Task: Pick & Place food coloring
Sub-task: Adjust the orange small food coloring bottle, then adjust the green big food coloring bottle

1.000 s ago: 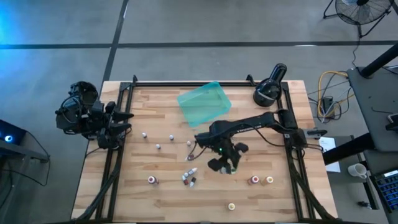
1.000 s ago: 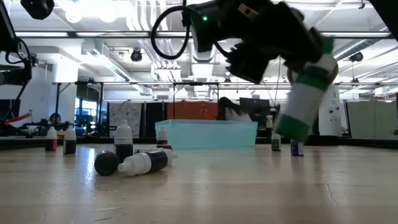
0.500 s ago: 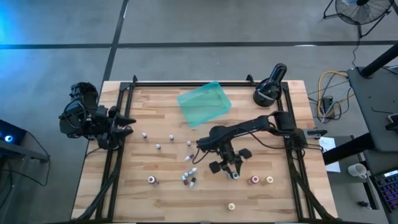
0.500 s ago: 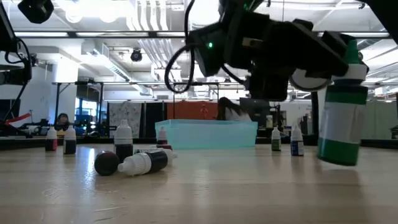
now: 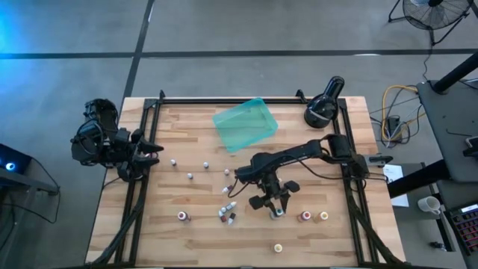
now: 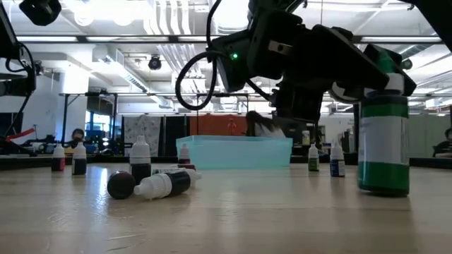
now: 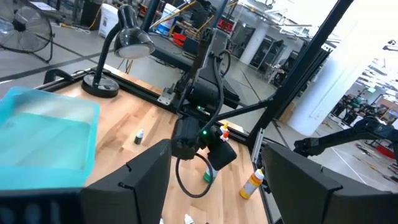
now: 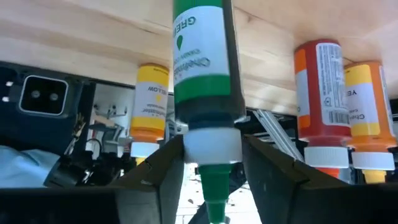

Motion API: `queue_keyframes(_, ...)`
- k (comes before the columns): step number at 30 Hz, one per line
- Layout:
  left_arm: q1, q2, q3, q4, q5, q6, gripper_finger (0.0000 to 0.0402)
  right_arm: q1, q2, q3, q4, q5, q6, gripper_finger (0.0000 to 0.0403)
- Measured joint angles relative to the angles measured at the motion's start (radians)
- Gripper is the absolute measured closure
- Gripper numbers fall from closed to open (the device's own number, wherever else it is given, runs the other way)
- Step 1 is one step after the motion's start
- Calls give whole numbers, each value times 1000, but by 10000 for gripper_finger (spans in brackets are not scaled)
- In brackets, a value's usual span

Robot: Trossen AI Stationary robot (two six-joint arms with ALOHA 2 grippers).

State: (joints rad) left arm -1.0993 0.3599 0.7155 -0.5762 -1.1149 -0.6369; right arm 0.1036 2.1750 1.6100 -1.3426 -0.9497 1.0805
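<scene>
Right gripper (image 5: 277, 207) is down at the desk (image 5: 336, 246), near-right of centre, with a green bottle (image 6: 383, 144) standing upright on the wood between its jaws. In the right wrist view the fingers (image 8: 163, 168) flank the white collar of that bottle (image 8: 205, 81); can't tell whether they touch it or stand just clear, so can't call it clamped or released. Bottle base looks flat on the desk in the low view.

Just right of it stand a red bottle (image 5: 305, 217) and a yellow bottle (image 5: 323, 216), side by side. Another yellow one (image 5: 278, 248) sits nearer the front edge. Left of the gripper, a small cluster (image 5: 226, 214) lies partly tipped over, with a red-capped one (image 5: 181, 217) further left. Four small bottles (image 5: 190, 176) are scattered mid-desk.

Teal tray (image 5: 245, 124) is at far centre, rotated off square. Black lamp (image 5: 323, 104) is at the far right corner.

Left gripper (image 5: 151, 149) is parked at the left desk edge, jaws apart, holding nothing.
</scene>
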Motion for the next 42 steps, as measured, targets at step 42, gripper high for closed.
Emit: queue_keyframes(42,0,0,-1,0,0,0,177,58,17,301,626,920,-1165,218)
